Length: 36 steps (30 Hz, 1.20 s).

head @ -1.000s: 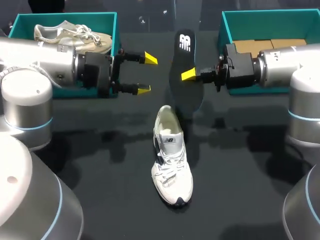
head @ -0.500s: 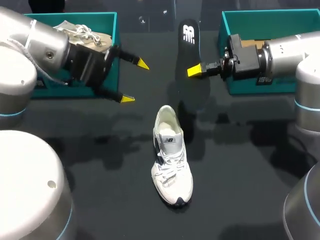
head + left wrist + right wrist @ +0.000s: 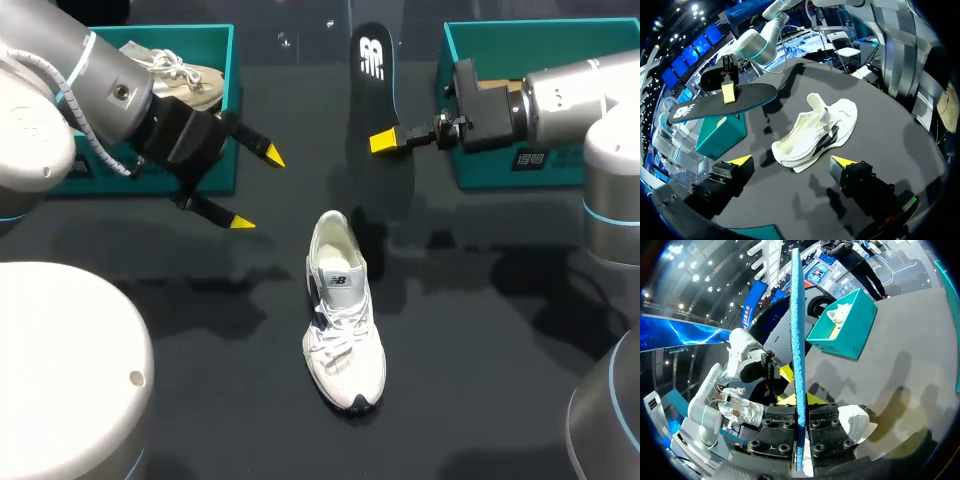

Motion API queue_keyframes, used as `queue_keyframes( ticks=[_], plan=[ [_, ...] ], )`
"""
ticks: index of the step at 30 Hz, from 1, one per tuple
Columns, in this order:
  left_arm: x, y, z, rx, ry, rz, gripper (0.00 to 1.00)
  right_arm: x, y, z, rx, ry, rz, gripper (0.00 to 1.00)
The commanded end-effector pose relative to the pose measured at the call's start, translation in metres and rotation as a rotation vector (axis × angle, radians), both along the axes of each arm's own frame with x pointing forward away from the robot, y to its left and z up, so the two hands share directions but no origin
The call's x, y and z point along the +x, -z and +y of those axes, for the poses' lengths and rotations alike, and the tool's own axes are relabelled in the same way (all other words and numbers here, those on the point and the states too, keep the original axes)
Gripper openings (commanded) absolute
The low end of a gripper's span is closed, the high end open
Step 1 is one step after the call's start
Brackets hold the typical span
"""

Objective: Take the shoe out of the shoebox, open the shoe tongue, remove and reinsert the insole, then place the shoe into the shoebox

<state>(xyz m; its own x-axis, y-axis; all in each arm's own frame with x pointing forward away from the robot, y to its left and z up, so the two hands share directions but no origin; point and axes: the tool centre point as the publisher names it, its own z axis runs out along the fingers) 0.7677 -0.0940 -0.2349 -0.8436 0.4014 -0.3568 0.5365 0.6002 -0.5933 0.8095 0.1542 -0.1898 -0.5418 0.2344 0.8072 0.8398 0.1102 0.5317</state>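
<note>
Dark tabletop (image 3: 480, 400) at a robot workstation, with a white shoe (image 3: 343, 330) lying at centre frame, toe toward the bottom edge and its mouth gaping toward the top. Above it, the right hand (image 3: 385, 141) is clamped on the black insole (image 3: 375, 95), which it holds roughly flat and clear of the shoe. The insole's logo heel is uppermost in frame and its toe end lowest. At centre left the left hand (image 3: 256, 188) hangs with its fingers spread wide and nothing between them.

Teal boxes sit in the upper corners: the upper-left shoebox (image 3: 100, 38) holds a second shoe (image 3: 195, 82), and the upper-right shoebox (image 3: 540, 35) stands behind the right arm.

Reinserting the insole looks to be the step in hand. It would go best with the left hand steadying the heel or pulling the tongue back while the insole enters toe-first at a shallow angle.
</note>
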Motion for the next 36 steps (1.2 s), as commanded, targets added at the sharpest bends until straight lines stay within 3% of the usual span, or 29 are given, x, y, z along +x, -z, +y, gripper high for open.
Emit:
queue_keyframes(
  ticks=[1,11,33,36],
  plan=[
    [-0.006,0.008,0.0,0.113,-0.146,0.089,1.0,-0.004,0.003,0.006,-0.011,0.016,-0.022,0.0],
    [-0.025,0.041,0.009,0.191,-0.318,0.226,1.0,-0.01,0.018,0.013,-0.042,-0.019,-0.075,0.0],
    [-0.025,0.041,0.009,0.191,-0.318,0.226,1.0,-0.01,0.018,0.013,-0.042,-0.019,-0.075,0.0],
    [-0.027,0.045,0.005,0.197,-0.327,0.242,1.0,-0.01,0.017,0.026,-0.061,-0.013,-0.147,0.0]
  ],
)
